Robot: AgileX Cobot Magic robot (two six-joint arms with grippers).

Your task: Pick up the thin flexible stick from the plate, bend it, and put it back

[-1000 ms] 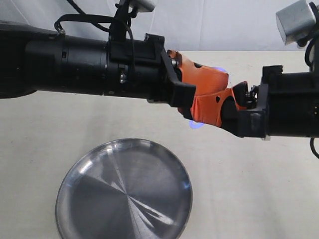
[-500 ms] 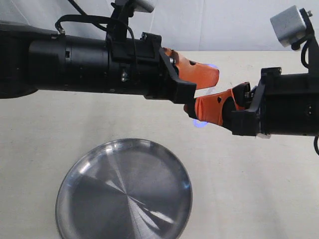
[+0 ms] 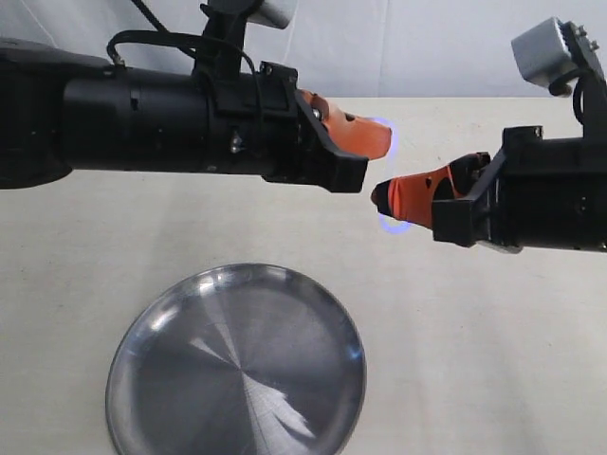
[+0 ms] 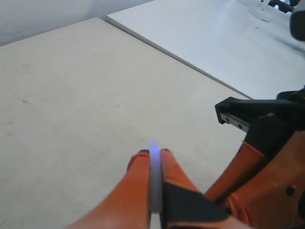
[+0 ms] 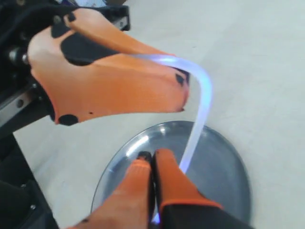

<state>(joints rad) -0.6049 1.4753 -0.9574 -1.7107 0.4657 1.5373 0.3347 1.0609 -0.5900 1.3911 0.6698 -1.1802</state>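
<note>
The thin flexible stick point(image 5: 208, 95) is held off the plate point(image 3: 152, 379), in the air above the tabletop point(image 3: 474, 332), and is clamped at both ends. One end is pinched between the narrow-set orange fingers of the left gripper point(image 3: 379, 138), just above the middle of the exterior view. The other end is pinched by the right gripper point(image 3: 383, 197), whose fingers are likewise drawn together, slightly lower and to the right. The two fingertip pairs are seen close to each other but apart. Between them the stick is bowed into a tight, smooth arc, shown most clearly in the right wrist view, where it curves from the left gripper's fingers at upper centre down to the right gripper's tips at lower centre. In the exterior view only a faint bluish edge of that arc can be made out.

The stick is judged to be very light, springy and smooth. A bend this tight with no visible kink suggests soft plastic that will try to straighten once it is let go. A hold near each end, as taken here, is judged the right one, since it leaves the middle free to flex. A slip through the pads is the likeliest fault. The plate lies bare at lower centre, below and to the left of both grippers.
</note>
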